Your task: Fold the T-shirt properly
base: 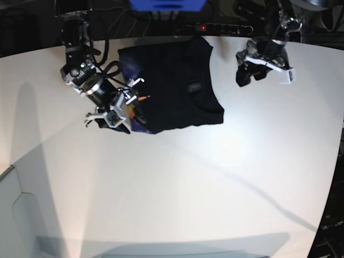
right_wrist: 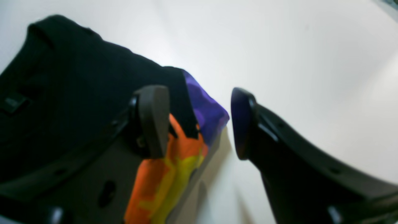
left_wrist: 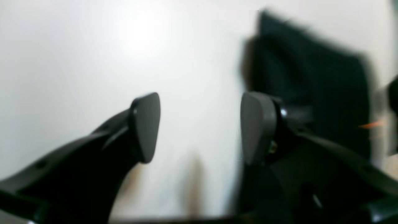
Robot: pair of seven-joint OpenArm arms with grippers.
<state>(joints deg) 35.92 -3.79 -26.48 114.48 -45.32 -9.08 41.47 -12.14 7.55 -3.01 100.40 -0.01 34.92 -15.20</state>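
Note:
The black T-shirt (base: 172, 80) lies folded into a rough rectangle at the back of the white table (base: 215, 177). Its orange, yellow and purple print shows at one folded edge in the right wrist view (right_wrist: 174, 168). My right gripper (right_wrist: 197, 124) is open, well above that printed edge, which lies under one finger (right_wrist: 154, 121) and reaches into the gap. In the base view the right gripper (base: 119, 122) is at the shirt's left front corner. My left gripper (left_wrist: 200, 127) is open and empty above bare table. The shirt (left_wrist: 311, 71) is blurred beside it. In the base view the left gripper (base: 244, 78) hangs right of the shirt.
A power strip with a red light (base: 201, 27) and cables lie along the table's back edge. A blue object (base: 166, 4) stands behind the shirt. The table's curved edge runs down the right side (base: 334, 161).

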